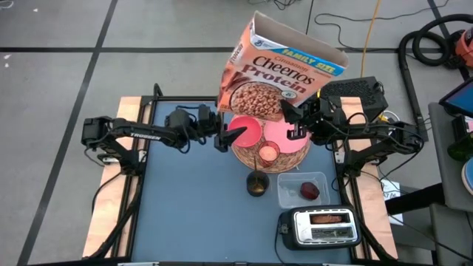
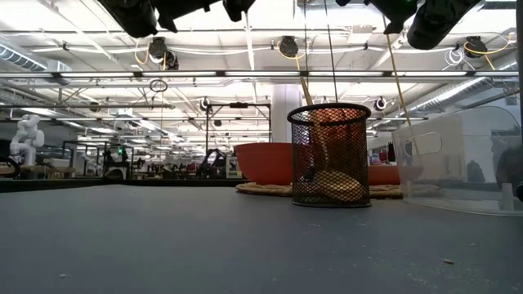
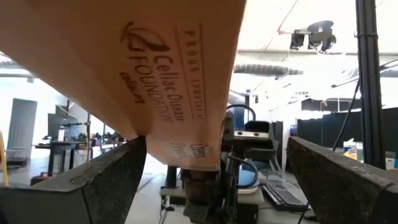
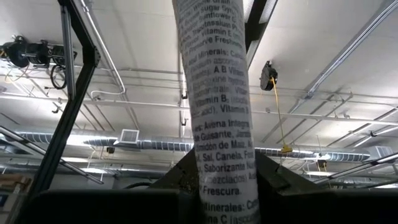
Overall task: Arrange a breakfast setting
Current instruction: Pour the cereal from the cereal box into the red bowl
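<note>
The orange-brown cereal box (image 1: 284, 70) is held high above the table, its front face up and its open top toward the far right. My right gripper (image 1: 295, 122) is shut on its lower part. My left gripper (image 1: 222, 138) is open under the box's lower left corner. The box's narrow side (image 3: 180, 93) runs between the open fingers. The pink bowl (image 1: 247, 131), pink plate (image 1: 287, 133) and small pink cup (image 1: 267, 154) sit on the wicker mat (image 1: 284, 161). The dark red fruit (image 1: 309, 192) lies in the clear tub (image 1: 303, 181). The browned bread (image 1: 325, 219) sits in the toaster. My right gripper pinches the box between its two fingers (image 4: 177, 177), one on each broad face, with the printed narrow side panel (image 4: 221, 155) facing the wrist. The fingers point upward. The box rises above them, lifted clear and tilted. My left gripper: the box's edge (image 3: 142, 135) lies close to one finger; I cannot tell whether they touch.
A black mesh cup (image 1: 256, 185) with a spoon handle sticking out stands near the mat; it also shows in the low view (image 2: 329, 155). The silver toaster (image 1: 321, 227) stands at the near right. The blue table top (image 1: 185, 214) lies to the near left.
</note>
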You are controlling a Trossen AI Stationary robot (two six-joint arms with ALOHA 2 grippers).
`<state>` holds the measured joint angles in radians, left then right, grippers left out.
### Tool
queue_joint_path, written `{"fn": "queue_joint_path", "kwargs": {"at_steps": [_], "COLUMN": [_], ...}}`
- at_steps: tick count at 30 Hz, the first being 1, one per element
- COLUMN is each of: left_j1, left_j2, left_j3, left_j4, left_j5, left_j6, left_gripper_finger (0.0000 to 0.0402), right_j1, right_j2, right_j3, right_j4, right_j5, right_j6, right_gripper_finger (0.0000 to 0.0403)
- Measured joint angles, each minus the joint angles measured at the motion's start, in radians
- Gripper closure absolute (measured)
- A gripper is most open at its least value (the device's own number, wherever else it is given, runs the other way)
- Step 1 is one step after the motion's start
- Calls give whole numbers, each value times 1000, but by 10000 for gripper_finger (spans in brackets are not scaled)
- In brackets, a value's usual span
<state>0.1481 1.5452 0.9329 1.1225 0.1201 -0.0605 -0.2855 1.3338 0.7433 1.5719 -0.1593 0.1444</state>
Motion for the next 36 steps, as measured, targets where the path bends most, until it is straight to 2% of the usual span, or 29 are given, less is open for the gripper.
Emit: {"fn": "queue_joint_path", "kwargs": {"at_steps": [9,14,19,23,29,36], "left_j1": [24,42,56,55,46,44], "left_j2": [0,0,0,0,0,-1], "left_j3": [0,0,0,0,0,0], "left_j4": [-17,-17,-25,-24,48,121], "left_j5": [2,1,-41,-42,-44,-44], "left_j6": [2,-15,-100,-91,-43,-54], "left_gripper_finger": [8,8,8,8,8,8], "right_j1": [0,0,0,0,1,0], "right_j2": [2,2,3,3,3,2], "right_j3": [0,0,-2,-2,-2,-2], "right_j4": [-1,-2,-3,-3,-5,-35], "right_j5": [0,-2,-5,-1,-4,-3], "right_j6": [23,27,45,53,54,48], "right_gripper_finger": [341,355,370,378,378,378]}}
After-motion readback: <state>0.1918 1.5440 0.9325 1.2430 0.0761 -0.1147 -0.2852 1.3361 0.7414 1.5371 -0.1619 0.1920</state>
